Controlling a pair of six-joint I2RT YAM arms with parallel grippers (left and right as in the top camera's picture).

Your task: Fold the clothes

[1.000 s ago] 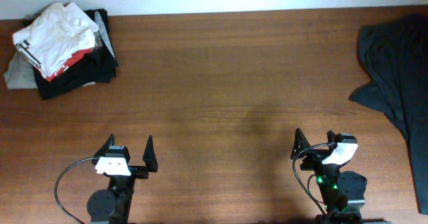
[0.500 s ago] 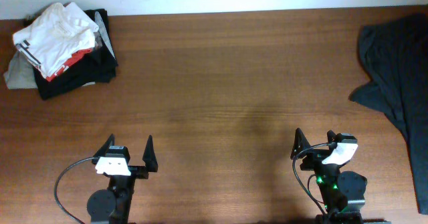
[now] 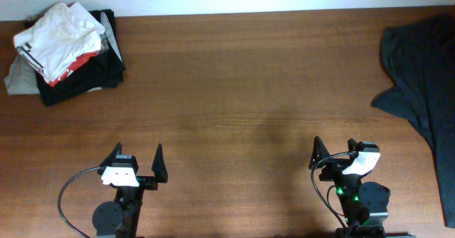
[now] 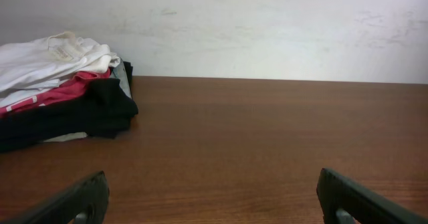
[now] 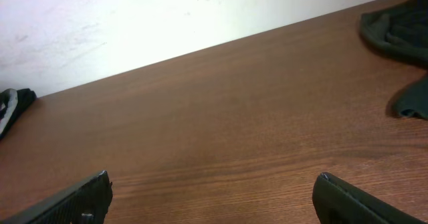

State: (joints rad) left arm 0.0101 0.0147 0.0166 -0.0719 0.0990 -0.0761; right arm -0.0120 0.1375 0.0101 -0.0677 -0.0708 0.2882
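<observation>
A dark grey crumpled garment (image 3: 421, 74) lies unfolded at the table's right edge; part of it shows in the right wrist view (image 5: 404, 43). A stack of folded clothes (image 3: 62, 46), white on red on black, sits at the far left corner and shows in the left wrist view (image 4: 57, 90). My left gripper (image 3: 138, 161) is open and empty near the front edge, left of centre. My right gripper (image 3: 333, 153) is open and empty near the front edge, right of centre, well short of the dark garment.
The brown wooden table (image 3: 242, 89) spreads between the stack and the dark garment. A white wall (image 4: 267, 30) runs along the far edge. Cables loop beside both arm bases at the front.
</observation>
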